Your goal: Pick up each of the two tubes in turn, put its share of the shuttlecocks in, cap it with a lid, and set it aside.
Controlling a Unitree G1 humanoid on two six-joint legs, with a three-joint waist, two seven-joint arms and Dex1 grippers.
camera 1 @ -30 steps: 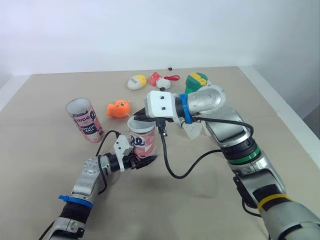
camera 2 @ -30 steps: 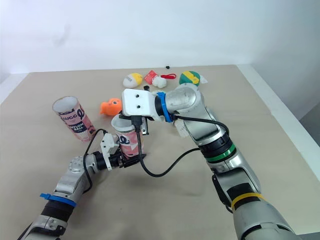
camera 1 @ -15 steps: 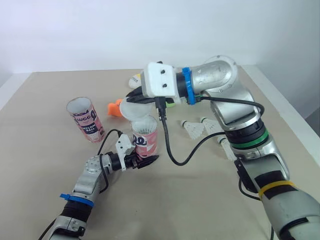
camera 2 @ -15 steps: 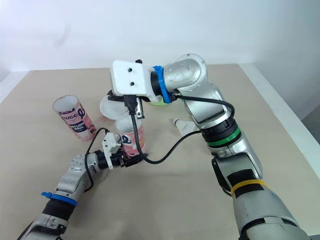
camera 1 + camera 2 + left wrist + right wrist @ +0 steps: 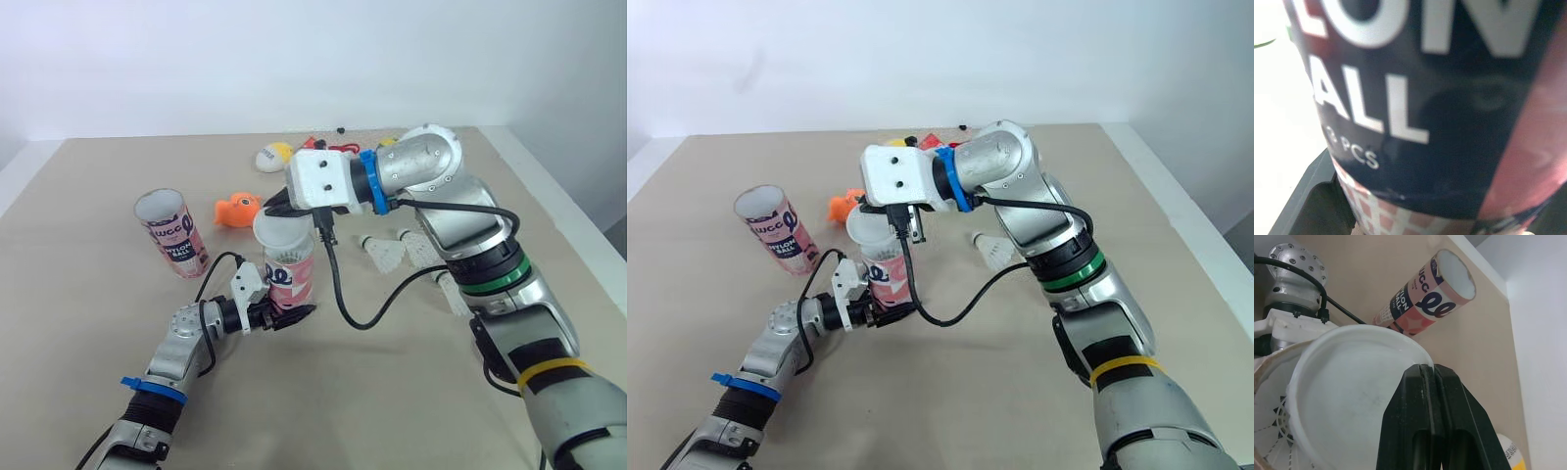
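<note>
Right wrist view: right claw (image 5: 1428, 369) pinched to a narrow slit on the rim of the white lid (image 5: 1352, 387), fingers nearly closed with only the lid's edge between them. Lid hangs tilted over the mouth of the tube (image 5: 287, 272). Cannot tell whether it touches the tube's rim. White feather skirt of a shuttlecock (image 5: 1267, 433) shows inside the tube, under the lid's edge.

Left claw (image 5: 284, 315) clamped on the foot of the same tube. Left wrist view has the printed wall pressed close between the dark fingers (image 5: 1305, 193). Tube stands upright on the desk (image 5: 88, 323).

Right arm: elbow raised, forearm reaching in from the right side toward the left, white wrist housing just above the lid. Left arm: forearm low over the desk, pointing forward to the tube's base.

Second tube (image 5: 173, 233) stands open-mouthed to the left, well apart. Loose shuttlecocks (image 5: 383, 254) lie on the desk to the right of the held tube, under the right forearm. Orange fish toy (image 5: 238, 211) sits between the two tubes, farther back.
</note>
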